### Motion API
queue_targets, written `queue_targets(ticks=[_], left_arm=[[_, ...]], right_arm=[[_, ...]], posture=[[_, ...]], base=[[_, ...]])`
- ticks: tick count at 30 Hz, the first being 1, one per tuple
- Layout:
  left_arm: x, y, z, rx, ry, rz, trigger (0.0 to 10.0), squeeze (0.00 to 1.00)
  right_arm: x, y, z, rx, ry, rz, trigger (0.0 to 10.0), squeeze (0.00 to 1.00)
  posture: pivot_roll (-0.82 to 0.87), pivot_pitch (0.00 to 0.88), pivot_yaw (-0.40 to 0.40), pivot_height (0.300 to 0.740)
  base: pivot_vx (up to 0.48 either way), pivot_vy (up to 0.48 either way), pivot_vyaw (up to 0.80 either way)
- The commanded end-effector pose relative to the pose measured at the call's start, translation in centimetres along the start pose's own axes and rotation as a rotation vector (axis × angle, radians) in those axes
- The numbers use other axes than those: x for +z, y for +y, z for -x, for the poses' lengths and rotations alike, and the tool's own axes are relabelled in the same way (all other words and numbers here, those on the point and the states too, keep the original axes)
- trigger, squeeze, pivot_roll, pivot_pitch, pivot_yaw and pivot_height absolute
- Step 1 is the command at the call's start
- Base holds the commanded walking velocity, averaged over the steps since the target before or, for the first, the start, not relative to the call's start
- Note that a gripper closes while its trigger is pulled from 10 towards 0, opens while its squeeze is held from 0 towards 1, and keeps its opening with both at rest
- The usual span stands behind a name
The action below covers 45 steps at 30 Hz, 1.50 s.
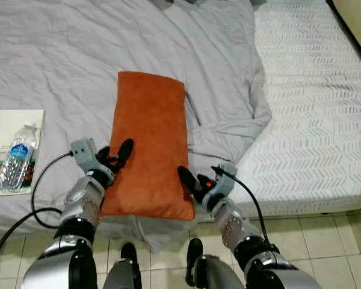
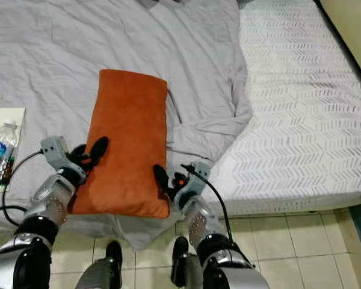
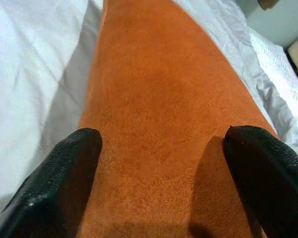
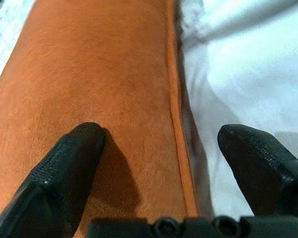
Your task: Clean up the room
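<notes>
I look down at a bed (image 1: 313, 120) from its side, my two silver arms reaching forward. An orange rectangular pillow (image 1: 149, 144) lies lengthwise on a rumpled grey sheet (image 1: 60, 60), its near end at the mattress edge between my two claws.

My left claw (image 1: 121, 155) rests on the pillow's left edge, fingers spread apart; in its wrist view both black fingertips (image 3: 64, 173) sit on the orange fabric with a wide gap between them, gripping nothing.

My right claw (image 1: 189, 180) sits at the pillow's right near corner, also spread: one finger (image 4: 69, 168) lies on the orange fabric, the other over the white sheet just beyond the pillow's seam.

Further left of my left claw, a clear plastic water bottle (image 1: 16, 158) with a blue label lies on a flat printed book or box (image 1: 12, 123); the label's writing is too small to read.

Right of my right claw the bare mattress shows a white herringbone pattern. Below both claws is a pale tiled floor (image 1: 325, 235).
</notes>
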State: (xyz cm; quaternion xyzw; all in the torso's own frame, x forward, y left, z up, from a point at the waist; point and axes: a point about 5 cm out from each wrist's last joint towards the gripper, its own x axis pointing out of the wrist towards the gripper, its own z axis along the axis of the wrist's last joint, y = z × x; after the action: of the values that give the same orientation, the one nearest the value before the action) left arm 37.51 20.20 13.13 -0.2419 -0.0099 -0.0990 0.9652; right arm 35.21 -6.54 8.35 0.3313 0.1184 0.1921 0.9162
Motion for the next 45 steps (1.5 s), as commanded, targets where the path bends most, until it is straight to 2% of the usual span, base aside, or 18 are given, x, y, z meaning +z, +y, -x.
queue_targets(ticks=[1,3,5,9,11,12,14,17,18,19,20,21,22,24,28,33,40,45], left_arm=[[-2.6,0.5,0.9,0.047,0.087,0.086,10.0,0.0],[-3.2,0.5,1.0,0.058,0.097,0.155,10.0,0.0],[-4.9,0.7,1.6,0.105,0.157,0.218,10.0,0.0],[-5.8,0.6,2.0,0.113,0.192,0.212,10.0,0.0],[-6.7,0.6,2.4,0.119,0.226,0.206,10.0,0.0],[-6.7,0.6,2.4,0.119,0.226,0.206,10.0,0.0],[-6.9,0.8,2.6,0.118,0.246,0.175,10.0,0.0],[-7.1,0.9,2.8,0.12,0.263,0.157,10.0,0.0],[-7.3,0.9,2.9,0.123,0.281,0.146,10.0,0.0],[-7.6,1.0,3.1,0.131,0.303,0.137,10.0,0.0],[-7.8,1.0,3.2,0.137,0.318,0.132,10.0,0.0],[-8.0,1.1,3.3,0.147,0.329,0.131,9.2,0.0],[-8.1,1.2,3.4,0.152,0.334,0.137,0.0,0.0],[-8.2,1.3,3.5,0.161,0.341,0.132,0.0,0.0],[-8.2,1.3,3.5,0.166,0.342,0.126,0.0,0.0],[-8.0,1.5,3.5,0.178,0.339,0.077,0.0,0.0],[-8.2,1.8,3.9,0.19,0.341,0.041,0.0,0.0],[-7.7,1.2,3.4,0.139,0.319,-0.031,0.0,0.0]], right_arm=[[-4.5,1.5,0.4,0.012,0.109,-0.131,10.0,0.0],[-4.7,1.8,0.3,0.018,0.115,-0.177,10.0,0.0],[-5.1,2.8,0.0,0.044,0.128,-0.259,10.0,0.0],[-5.1,3.2,-0.2,0.054,0.132,-0.29,10.0,0.0],[-5.1,4.2,-0.7,0.061,0.122,-0.401,10.0,0.0],[-5.1,4.2,-0.7,0.061,0.122,-0.401,10.0,0.0],[-5.4,5.7,-1.1,0.081,0.126,-0.484,10.0,0.0],[-6.2,6.6,-1.2,0.097,0.156,-0.481,10.0,0.0],[-6.7,7.0,-1.1,0.112,0.183,-0.44,10.0,0.0],[-7.2,7.4,-1.0,0.124,0.211,-0.372,8.8,0.0],[-7.5,7.5,-0.9,0.133,0.228,-0.326,8.8,0.0],[-7.8,7.7,-0.8,0.142,0.247,-0.278,3.4,0.0],[-8.0,7.8,-0.8,0.153,0.262,-0.241,0.0,0.0],[-8.4,7.9,-0.6,0.164,0.285,-0.184,0.0,0.0],[-8.6,7.7,-0.5,0.171,0.301,-0.143,0.0,0.0],[-9.1,7.2,0.0,0.184,0.324,-0.09,0.0,0.0],[-9.8,7.0,0.4,0.163,0.332,-0.107,0.0,0.0],[-9.5,7.1,0.2,0.145,0.311,-0.137,0.0,0.0]], posture=[[0.06,0.481,-0.107,0.74],[0.06,0.48,-0.108,0.74],[0.06,0.478,-0.107,0.74],[0.06,0.478,-0.106,0.74],[0.06,0.475,-0.106,0.74],[0.06,0.475,-0.106,0.74],[0.07,0.475,-0.103,0.74],[0.07,0.476,-0.103,0.74],[0.08,0.476,-0.104,0.74],[0.08,0.476,-0.105,0.74],[0.08,0.475,-0.106,0.74],[0.07,0.475,-0.108,0.74],[0.07,0.475,-0.108,0.74],[0.07,0.474,-0.111,0.74],[0.07,0.473,-0.113,0.74],[0.07,0.469,-0.114,0.74],[0.07,0.468,-0.114,0.74],[0.08,0.451,-0.114,0.74]], base=[[0.0,0.0,0.0],[0.0,0.0,0.0],[0.0,0.0,0.0],[0.0,0.0,0.0],[0.0,0.0,0.0],[0.0,0.0,0.0],[0.0,0.0,0.0],[0.0,0.0,0.0],[0.0,0.0,0.0],[0.0,0.0,0.0],[0.0,0.0,0.0],[0.0,0.0,0.0],[0.0,0.0,0.0],[0.0,0.0,0.0],[0.0,0.0,0.0],[0.0,0.0,0.0],[0.0,0.0,0.0],[0.0,0.0,0.0]])
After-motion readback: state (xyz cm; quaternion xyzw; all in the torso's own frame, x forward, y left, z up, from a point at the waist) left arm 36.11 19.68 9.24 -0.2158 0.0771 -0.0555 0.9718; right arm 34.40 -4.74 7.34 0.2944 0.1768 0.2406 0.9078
